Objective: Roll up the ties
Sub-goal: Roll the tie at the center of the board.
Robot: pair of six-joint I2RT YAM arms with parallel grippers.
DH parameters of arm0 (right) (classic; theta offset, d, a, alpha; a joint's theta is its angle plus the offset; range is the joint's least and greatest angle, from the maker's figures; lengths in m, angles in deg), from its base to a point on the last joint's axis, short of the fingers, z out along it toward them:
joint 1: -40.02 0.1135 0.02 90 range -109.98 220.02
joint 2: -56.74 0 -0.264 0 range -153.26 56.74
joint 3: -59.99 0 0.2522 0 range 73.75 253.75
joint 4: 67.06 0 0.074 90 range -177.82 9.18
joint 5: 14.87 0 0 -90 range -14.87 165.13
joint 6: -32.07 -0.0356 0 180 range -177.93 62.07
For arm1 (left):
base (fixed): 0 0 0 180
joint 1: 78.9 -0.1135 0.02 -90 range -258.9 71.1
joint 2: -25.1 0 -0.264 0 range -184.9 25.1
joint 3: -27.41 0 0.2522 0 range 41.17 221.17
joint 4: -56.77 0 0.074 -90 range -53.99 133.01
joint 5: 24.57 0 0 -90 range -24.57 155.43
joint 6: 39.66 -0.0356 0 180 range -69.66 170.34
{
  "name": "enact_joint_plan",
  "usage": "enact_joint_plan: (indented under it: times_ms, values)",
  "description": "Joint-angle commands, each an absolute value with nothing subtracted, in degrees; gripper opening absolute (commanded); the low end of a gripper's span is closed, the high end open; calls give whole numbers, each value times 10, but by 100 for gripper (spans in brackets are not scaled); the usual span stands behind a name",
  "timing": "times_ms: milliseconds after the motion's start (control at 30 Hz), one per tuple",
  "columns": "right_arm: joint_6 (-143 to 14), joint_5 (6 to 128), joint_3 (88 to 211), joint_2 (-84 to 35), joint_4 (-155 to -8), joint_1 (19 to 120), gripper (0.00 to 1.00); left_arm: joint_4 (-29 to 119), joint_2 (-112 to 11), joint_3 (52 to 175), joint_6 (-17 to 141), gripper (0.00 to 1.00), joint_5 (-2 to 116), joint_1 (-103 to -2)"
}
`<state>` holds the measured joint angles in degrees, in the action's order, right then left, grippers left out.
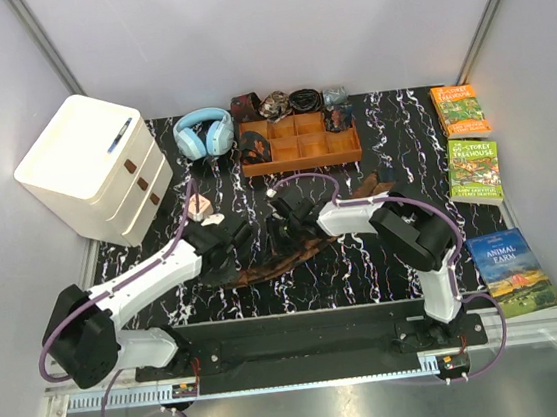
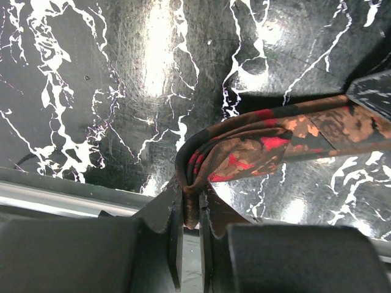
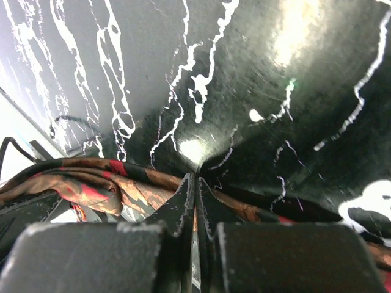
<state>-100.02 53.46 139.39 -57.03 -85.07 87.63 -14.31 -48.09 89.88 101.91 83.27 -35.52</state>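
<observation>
- On the black marbled table [image 1: 366, 271], near its front edge and left of the middle, the left gripper [image 2: 191, 204] is observed narrowly closed on the necktie [image 2: 275, 137]. The folded end is pinched between both fingers, and the layers bulge in a small loop just beyond the tips.
- The right gripper [image 3: 194, 183] is recorded as closed, with its fingertips together and resting on the table surface. Patterned fabric is seen on both sides of the fingers, and a thin tan sliver is seen between them.
- From overhead, the two grippers are noted close together over the same necktie, the right one just beyond and to the right of the left one.
- The necktie, dark brown with red and tan patches, is laid diagonally across the table. It runs from the left gripper at the near left toward the far right, where it is overlapped by the right arm [image 1: 355, 215].
- Behind it, a compartmented wooden tray [image 1: 301, 164] is set near the far edge. Rolled dark items [image 1: 255, 151] are held in its left and right end compartments; their kind cannot be confirmed.
- Pale blue headphones [image 1: 203, 134] are placed just left of the tray, and a white drawer unit [image 1: 93, 174] stands at the far left corner.
- Three books [image 1: 474, 171] are laid along the right edge.
</observation>
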Motion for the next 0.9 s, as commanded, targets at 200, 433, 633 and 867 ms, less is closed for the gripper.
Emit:
enact_joint_plan:
  times_ms: [200,433,633,867]
  values:
    - [-988,562,1380,-467,-903,885,4,-139,-531,914,994,0,855,-357]
    - [-1039,501,1364,-469,-819,915,5,-146,-536,927,992,0,856,-358]
    - [-1102,455,1362,-531,-714,928,4,-150,-537,938,978,0,843,-357]
    - [-1116,460,1391,-594,-697,939,2,-153,-530,944,970,0,833,-358]
